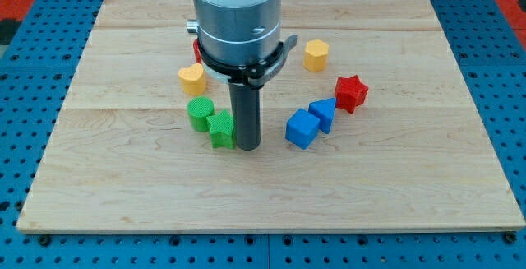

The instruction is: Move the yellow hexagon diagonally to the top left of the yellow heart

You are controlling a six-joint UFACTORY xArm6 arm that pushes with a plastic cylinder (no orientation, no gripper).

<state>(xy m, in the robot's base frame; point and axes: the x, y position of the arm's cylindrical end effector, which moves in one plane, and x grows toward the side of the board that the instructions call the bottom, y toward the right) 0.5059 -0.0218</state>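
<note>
Camera view showing rod's tip (248, 146) sitting just beside green star block (221, 129), on its right — well apart from yellow hexagon (316, 55), which is lying to view's right of arm. Yellow heart (191, 78) is lying left of arm, above green cylinder (200, 113). Judging best approach: circling tip round to hexagon's right side, then pushing leftward along a line passing above heart, avoiding part-hidden red block (196, 51). No claw fitted — nothing opening, nothing pinching; tip is holding nothing.

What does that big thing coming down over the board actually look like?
It's a fat silvery-grey cylinder with a dark band and black bracket around its base. Below hangs a straight dark rod ending in my tip. No cables or markings show.
</note>
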